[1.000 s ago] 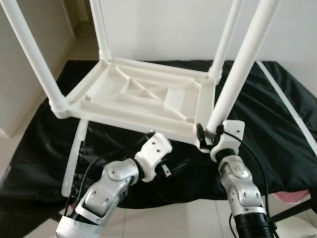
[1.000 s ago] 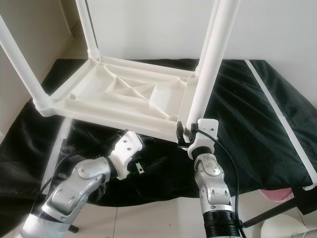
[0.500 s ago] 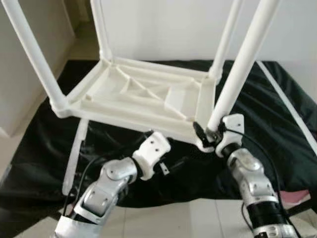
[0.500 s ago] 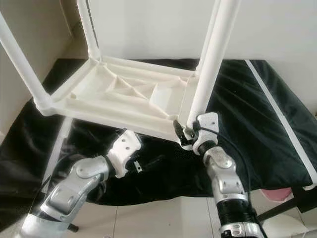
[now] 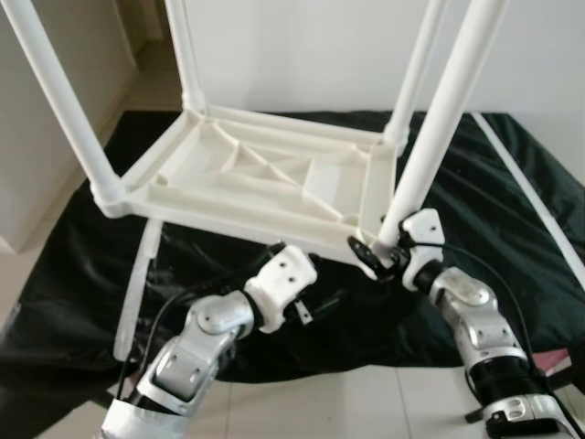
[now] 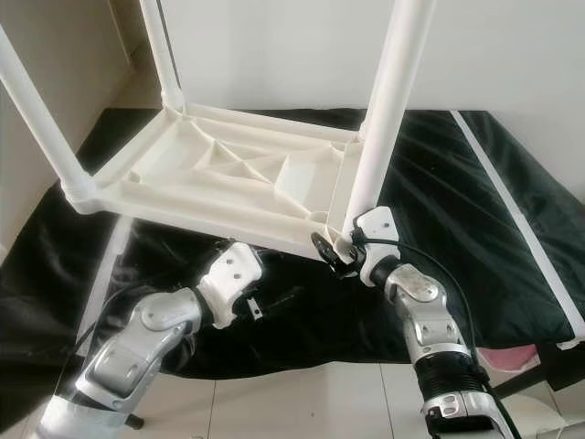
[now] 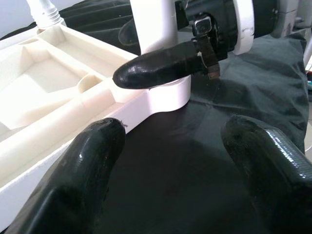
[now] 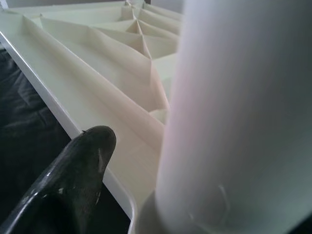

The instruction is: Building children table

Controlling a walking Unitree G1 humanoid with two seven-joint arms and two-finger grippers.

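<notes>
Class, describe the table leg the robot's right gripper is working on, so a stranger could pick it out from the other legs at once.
Start at the upturned white table top lying on the black sheet. Four white legs rise from its corners; go to the corner closest to the robot on its right side. That leg alone has the right gripper at its base.

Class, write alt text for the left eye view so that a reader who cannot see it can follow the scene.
A white plastic children's table lies upside down on a black cloth, legs pointing up. The right gripper is at the base of the nearest leg, while the left gripper sits in front of the table's front edge.
</notes>
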